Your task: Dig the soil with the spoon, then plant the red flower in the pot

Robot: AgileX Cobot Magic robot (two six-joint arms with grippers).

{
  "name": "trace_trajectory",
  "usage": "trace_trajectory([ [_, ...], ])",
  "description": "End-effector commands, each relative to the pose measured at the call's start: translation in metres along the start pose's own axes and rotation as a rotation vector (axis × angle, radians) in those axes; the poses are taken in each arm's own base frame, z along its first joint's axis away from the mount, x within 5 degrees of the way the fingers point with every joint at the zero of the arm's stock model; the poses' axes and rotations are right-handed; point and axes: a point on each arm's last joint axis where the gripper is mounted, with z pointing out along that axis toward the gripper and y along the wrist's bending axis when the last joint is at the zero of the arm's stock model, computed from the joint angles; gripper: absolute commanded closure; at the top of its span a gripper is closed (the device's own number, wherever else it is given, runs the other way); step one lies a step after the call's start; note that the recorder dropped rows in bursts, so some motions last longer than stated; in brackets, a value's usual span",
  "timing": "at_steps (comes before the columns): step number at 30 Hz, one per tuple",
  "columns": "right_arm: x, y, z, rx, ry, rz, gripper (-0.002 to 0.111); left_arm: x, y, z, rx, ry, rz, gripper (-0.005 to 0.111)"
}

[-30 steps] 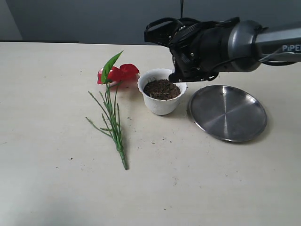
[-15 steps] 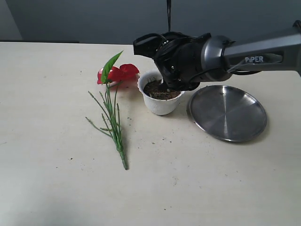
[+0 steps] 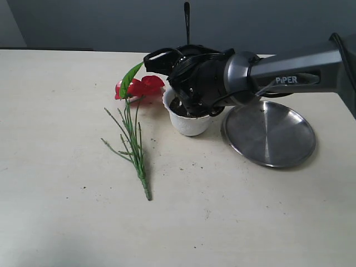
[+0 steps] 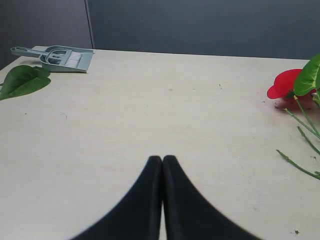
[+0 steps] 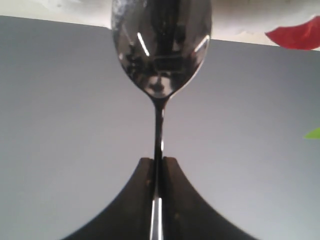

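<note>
Dark grey wall (image 3: 83,22) is seen behind a pale desk (image 3: 250,222) sprinkled with a few dark crumbs. From the right, the right arm (image 3: 289,69) is stretched across the desk, and its black wrist is hung over the pot (image 3: 189,125), so that most of the pot's mouth is blocked in the exterior view. Only a sliver of the soil (image 3: 178,104) can be made out inside the rim. A round steel plate (image 3: 270,133) is laid just beside the pot on the right, bare and apart from the arm. On the pot's other side the red flower (image 3: 136,88) is laid flat, its bloom near the scalloped rim and its stems trailing away toward the front.

Far off on the desk, a grey-green dustpan with a brush (image 4: 55,57) and a loose green leaf (image 4: 22,80) are seen in the left wrist view.

The right end effector (image 5: 159,162) is pinched on the thin handle of the spoon (image 5: 160,50); the handle's end is seen standing upright above the wrist. Whether the bowl touches the soil cannot be told. The left end effector (image 4: 162,160) is pressed together on nothing, over bare desk.
</note>
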Motion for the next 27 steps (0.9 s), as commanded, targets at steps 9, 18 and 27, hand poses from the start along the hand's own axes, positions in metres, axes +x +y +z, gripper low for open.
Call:
trace_trajectory([
  [9, -0.017, -0.001, 0.012, -0.028, -0.019, -0.034, 0.109, 0.001, 0.0, 0.0, 0.0, -0.006, -0.001, 0.107],
  [18, -0.018, -0.003, 0.011, -0.031, -0.021, -0.017, 0.109, 0.001, 0.0, 0.0, 0.0, -0.006, -0.001, 0.107],
  [27, -0.019, -0.009, 0.003, -0.037, -0.041, 0.024, 0.109, 0.001, 0.0, 0.0, 0.0, -0.006, -0.001, 0.107],
])
